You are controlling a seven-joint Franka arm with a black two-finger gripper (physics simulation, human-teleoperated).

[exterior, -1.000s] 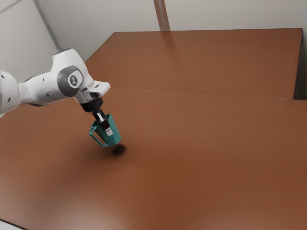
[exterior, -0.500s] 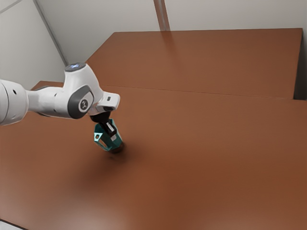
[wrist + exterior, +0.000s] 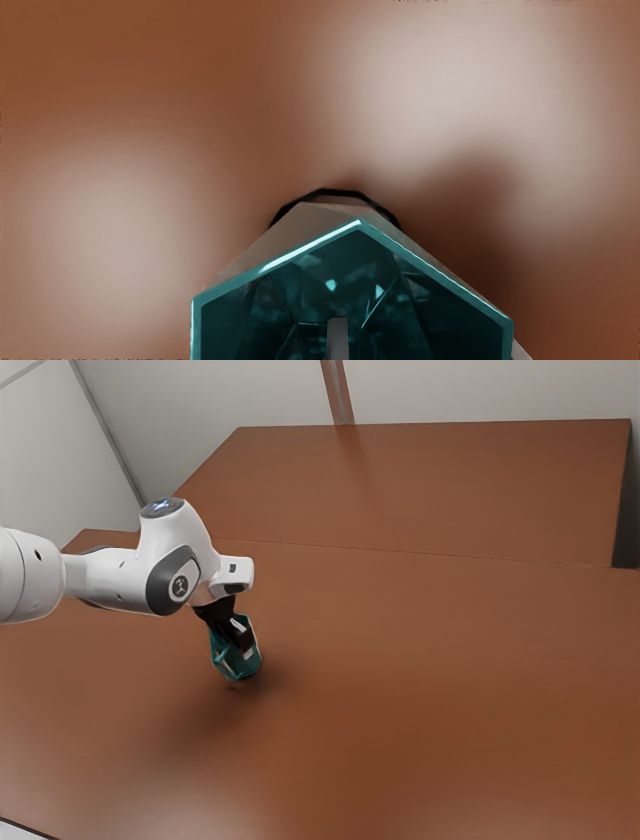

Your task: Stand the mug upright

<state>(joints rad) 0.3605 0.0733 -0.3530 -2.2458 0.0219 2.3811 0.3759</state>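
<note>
Brown tabletop [image 3: 430, 690], teal mug [image 3: 235, 664] under the hand [image 3: 243, 648], wall pinched in its grip.

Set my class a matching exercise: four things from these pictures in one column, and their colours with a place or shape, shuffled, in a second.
Things
1. Mug
2. Robot arm
3. Tabletop
4. Pincer

Descriptions
A. Brown, below the mug
B. Black, at the arm's end
C. Teal, with flat-sided walls
D. White and grey, entering from the exterior view's left

Pairs: 1-C, 2-D, 3-A, 4-B
</note>
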